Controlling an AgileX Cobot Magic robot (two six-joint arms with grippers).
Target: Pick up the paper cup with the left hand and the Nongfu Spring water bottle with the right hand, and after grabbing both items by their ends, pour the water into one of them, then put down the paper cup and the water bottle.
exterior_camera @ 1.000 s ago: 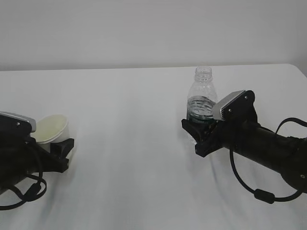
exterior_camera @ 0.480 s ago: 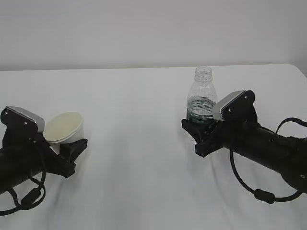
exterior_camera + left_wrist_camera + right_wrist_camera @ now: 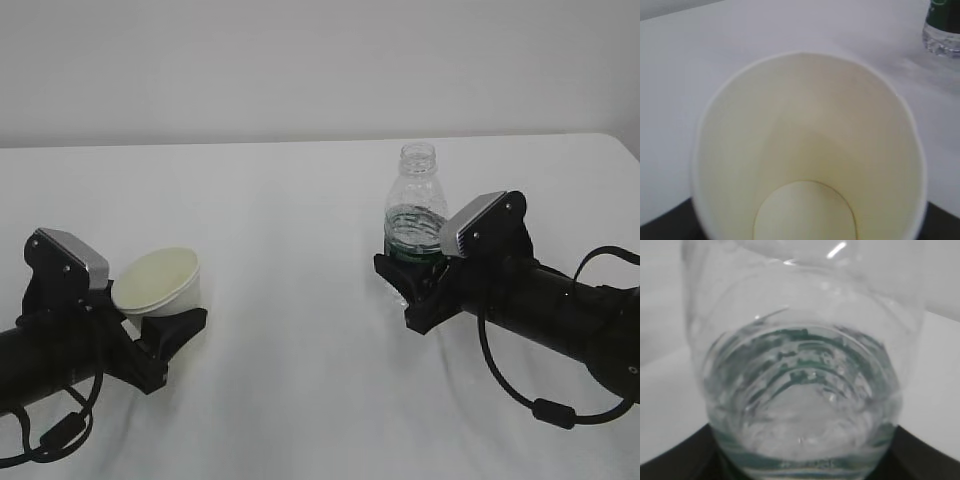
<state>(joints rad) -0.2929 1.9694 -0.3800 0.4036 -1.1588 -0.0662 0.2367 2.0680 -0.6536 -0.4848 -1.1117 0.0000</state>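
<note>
exterior: left pincer (image 3: 165, 335) holds paper cup (image 3: 160, 282) tilted above tabletop (image 3: 300, 250); right pincer (image 3: 405, 280) grips Nongfu Spring water bottle (image 3: 415, 215), upright | left wrist: cup interior empty, bottle well apart | right wrist: water (image 3: 800, 405) low in bottle | risk: pouring across that gap would spill.

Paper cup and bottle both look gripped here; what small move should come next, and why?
Probably bring the two together: carry the paper cup, tilted in the left gripper and empty inside, right toward the water bottle. The right gripper holds the bottle upright by its lower half, uncapped, with the water low inside, and a wide stretch of table separates them.
</note>
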